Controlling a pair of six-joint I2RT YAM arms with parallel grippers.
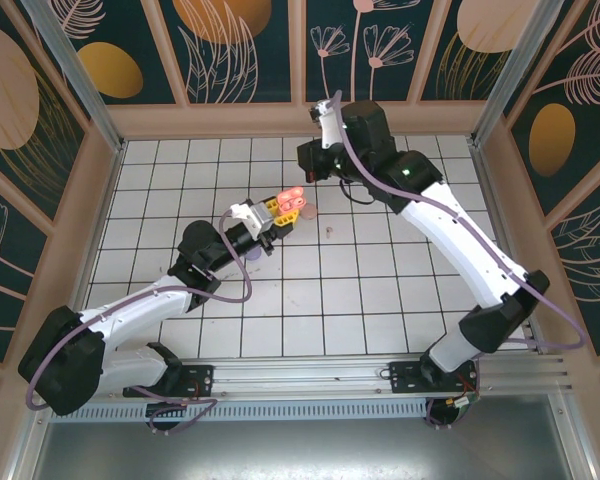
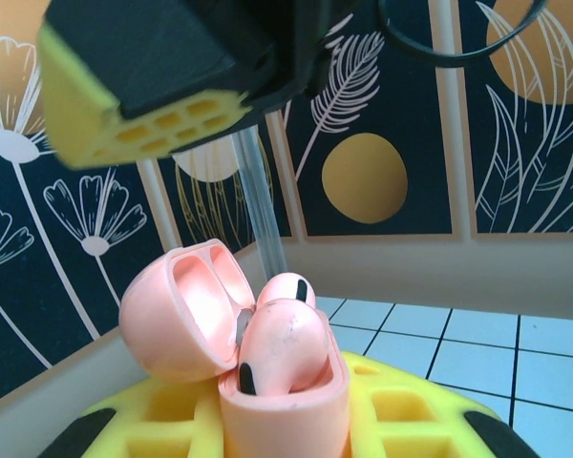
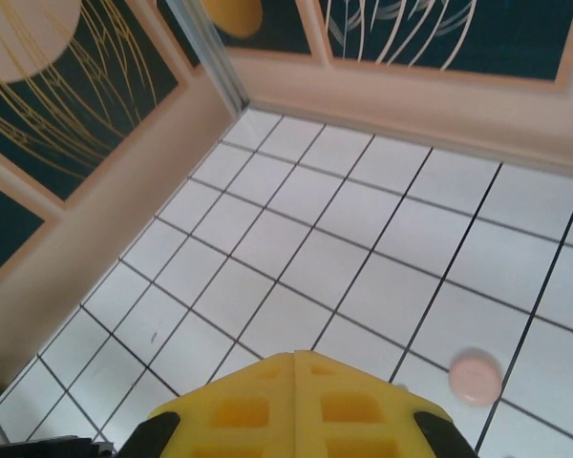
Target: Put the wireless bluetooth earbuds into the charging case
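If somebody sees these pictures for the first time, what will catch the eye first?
First, the open pink case with pink earbuds sitting in it, gripped by the left gripper above the middle of the tiled floor. Next, the right gripper, shut, hanging close above the case, and a small pink round piece lying alone on a tile.

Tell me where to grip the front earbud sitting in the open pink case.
Probably grip the front earbud by its rounded head, which stands above the pink case rim, coming from above, opposite the raised lid; the rest is sunk in the case.
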